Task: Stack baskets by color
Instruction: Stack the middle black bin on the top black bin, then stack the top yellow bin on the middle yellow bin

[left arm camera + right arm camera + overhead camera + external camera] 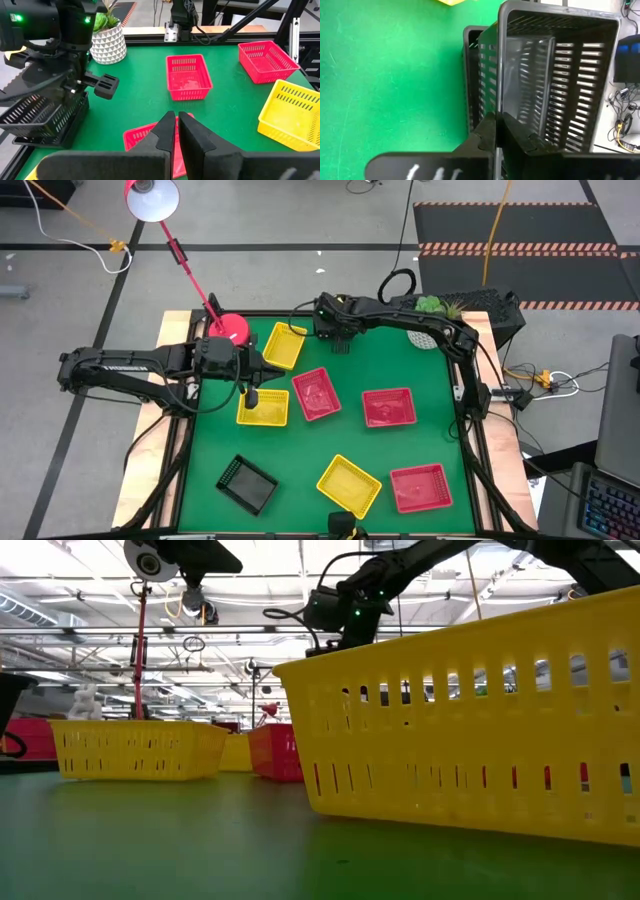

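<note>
My right gripper (338,340) hangs over the table's far edge, shut on a black basket (555,75). A second black basket (471,70) lies right under it. My left gripper (176,135) hovers shut and empty near a red basket (316,393), next to a yellow basket (262,408). Flat on the green mat lie another yellow basket (283,345), two more red baskets (388,407) (420,487), a near yellow basket (349,485) and a lone black basket (247,483). My right gripper pinches one end wall (520,125) of the black basket at its rim, one finger inside and one outside. The fingers come slanting down from above. The basket hangs tilted below them, over the lower black basket (50,137); whether the two touch, I cannot tell.
A white plant pot (107,42) stands at the table's far right. A red desk lamp's base (232,330) sits at the far left corner. Open green mat (300,445) lies between the baskets in the middle.
</note>
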`<state>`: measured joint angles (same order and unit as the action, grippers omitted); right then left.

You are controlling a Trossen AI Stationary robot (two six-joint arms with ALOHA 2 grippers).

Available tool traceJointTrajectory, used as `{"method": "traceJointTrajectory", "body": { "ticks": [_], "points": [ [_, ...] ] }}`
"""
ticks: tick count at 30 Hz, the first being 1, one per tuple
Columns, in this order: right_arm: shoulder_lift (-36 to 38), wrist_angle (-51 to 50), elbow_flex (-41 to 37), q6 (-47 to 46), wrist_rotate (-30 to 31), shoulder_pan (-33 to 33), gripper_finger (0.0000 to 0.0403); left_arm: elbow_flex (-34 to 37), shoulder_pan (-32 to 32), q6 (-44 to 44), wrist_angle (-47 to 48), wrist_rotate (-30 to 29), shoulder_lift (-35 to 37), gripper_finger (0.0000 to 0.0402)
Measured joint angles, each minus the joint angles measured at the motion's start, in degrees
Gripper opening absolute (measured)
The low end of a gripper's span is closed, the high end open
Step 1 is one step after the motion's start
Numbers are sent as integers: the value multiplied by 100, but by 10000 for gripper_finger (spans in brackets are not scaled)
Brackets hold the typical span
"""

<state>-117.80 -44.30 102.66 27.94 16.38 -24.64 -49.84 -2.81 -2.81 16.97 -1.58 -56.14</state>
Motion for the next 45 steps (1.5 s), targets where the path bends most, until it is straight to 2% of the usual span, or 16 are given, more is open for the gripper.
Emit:
{"method": "traceJointTrajectory", "body": {
  "ticks": [15,25,37,45],
  "points": [
    [-2,153,-143,37,0,-1,6,0,0,7,-2,0,2,26],
    [-2,244,-143,7,0,-2,45,0,0,7,-2,0,2,26],
    [-2,307,-143,-31,0,-2,55,0,0,7,-3,0,1,26],
    [308,273,-148,-523,-4,162,83,0,0,-34,-2,-2,2,26]
  ]
}}
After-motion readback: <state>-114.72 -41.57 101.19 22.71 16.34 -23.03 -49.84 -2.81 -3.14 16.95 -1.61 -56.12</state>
